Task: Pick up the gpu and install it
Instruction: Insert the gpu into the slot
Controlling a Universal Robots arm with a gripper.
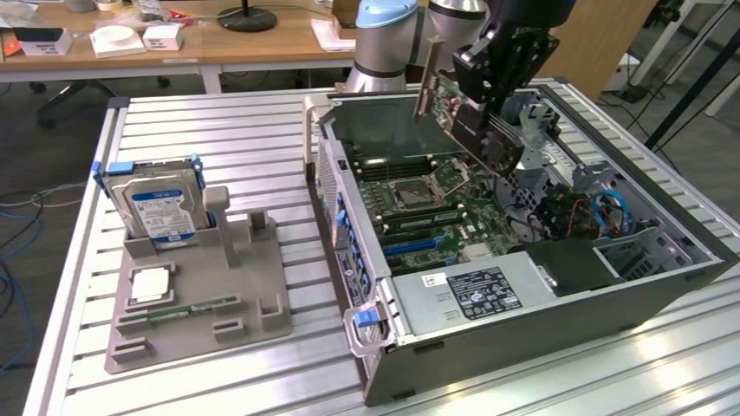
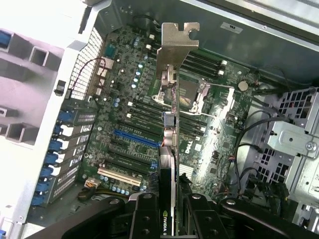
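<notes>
tool [image 2: 169, 219]: clamped on 1 gpu [image 2: 175, 50] | over 1 open case [image 1: 543, 347] | 1 hard drive [image 1: 162, 208] well apart

We count one computer case [image 1: 555, 347], lying open on one slatted table [image 1: 231, 130]. Inside the case we count one motherboard [image 1: 431, 227], one processor socket [image 1: 411, 192] and one power supply [image 1: 474, 293]. The wrist view also gives us one blue slot [image 2: 135, 138] and one white slot [image 2: 119, 177] in there. Above the case we count one gpu [image 1: 463, 130] and one gripper [image 1: 488, 100]. Beside the case, on the exterior view's left, we count one grey holder [image 1: 185, 342]. On it we count one hard drive [image 1: 162, 212], one memory stick [image 1: 191, 308] and one square chip [image 1: 151, 284]. Blue clips [image 2: 56, 145] line the case wall nearest the holder, and we cannot count them with certainty.
</notes>
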